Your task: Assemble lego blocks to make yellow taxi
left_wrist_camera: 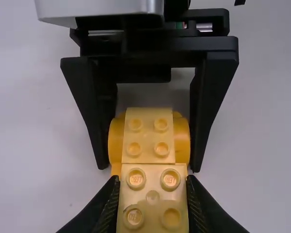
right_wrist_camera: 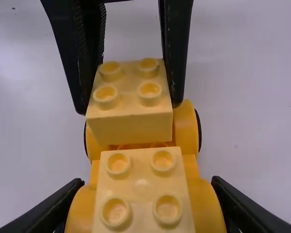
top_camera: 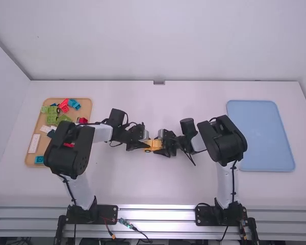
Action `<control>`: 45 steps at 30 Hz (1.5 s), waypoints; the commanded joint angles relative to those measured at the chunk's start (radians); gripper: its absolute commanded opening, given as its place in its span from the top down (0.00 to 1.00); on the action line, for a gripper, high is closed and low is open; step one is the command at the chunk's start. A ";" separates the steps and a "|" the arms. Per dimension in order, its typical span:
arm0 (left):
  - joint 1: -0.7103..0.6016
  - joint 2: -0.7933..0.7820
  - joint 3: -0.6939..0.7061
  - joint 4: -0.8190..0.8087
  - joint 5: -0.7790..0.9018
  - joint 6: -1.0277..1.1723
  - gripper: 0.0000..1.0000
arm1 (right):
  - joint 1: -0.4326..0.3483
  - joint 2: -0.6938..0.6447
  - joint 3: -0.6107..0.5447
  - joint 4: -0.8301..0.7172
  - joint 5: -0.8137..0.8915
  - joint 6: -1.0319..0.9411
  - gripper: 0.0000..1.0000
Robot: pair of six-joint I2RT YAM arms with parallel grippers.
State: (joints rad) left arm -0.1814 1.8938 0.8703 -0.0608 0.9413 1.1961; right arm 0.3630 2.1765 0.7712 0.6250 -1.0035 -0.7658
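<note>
Yellow block (left_wrist_camera: 153, 196): left end effector (top_camera: 145, 144). Car (right_wrist_camera: 201, 206): right end effector (top_camera: 162, 145). Table edges (top_camera: 209, 81) apart.

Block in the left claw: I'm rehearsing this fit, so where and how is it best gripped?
The block, I'd say, by its two flat, parallel sides, coming from the end away from the other studded block; that leaves its studs uncovered for pressing down.

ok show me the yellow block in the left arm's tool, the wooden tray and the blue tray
yellow block (right_wrist_camera: 131, 128): right wrist view, side face below its studs
wooden tray (top_camera: 85, 111): high view, bare patch of its floor
blue tray (top_camera: 260, 135): high view, middle of its floor
</note>
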 commanded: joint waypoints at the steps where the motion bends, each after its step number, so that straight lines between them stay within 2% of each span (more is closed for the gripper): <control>1: -0.008 -0.023 -0.010 -0.002 0.014 -0.003 0.98 | 0.013 0.020 0.008 -0.007 0.005 -0.002 0.33; 14: -0.015 -0.023 -0.011 -0.014 0.011 -0.003 0.98 | 0.029 0.020 0.017 -0.008 0.010 -0.008 0.34; 20: -0.015 -0.023 -0.011 -0.032 0.011 -0.003 0.98 | 0.031 0.020 0.015 -0.002 0.045 -0.008 0.40; 27: -0.015 -0.023 -0.011 -0.035 0.011 -0.002 0.98 | 0.031 0.020 0.014 0.003 0.055 -0.008 0.41; 31: -0.015 -0.023 -0.011 -0.041 0.011 -0.003 0.98 | 0.031 0.020 0.017 0.003 0.055 -0.008 0.50; 34: -0.015 -0.023 -0.011 -0.043 0.011 -0.003 0.98 | 0.028 0.020 0.026 -0.008 0.055 -0.006 0.52; 44: -0.015 -0.023 -0.011 -0.058 0.010 -0.003 0.98 | 0.029 0.020 0.024 -0.005 0.055 0.000 0.51; 45: -0.015 -0.023 -0.011 -0.061 0.008 -0.002 0.96 | 0.031 0.020 0.027 -0.008 0.055 0.004 0.51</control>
State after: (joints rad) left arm -0.1883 1.8885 0.8700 -0.1135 0.9321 1.1961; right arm 0.3927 2.1769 0.7864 0.6254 -0.9684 -0.7677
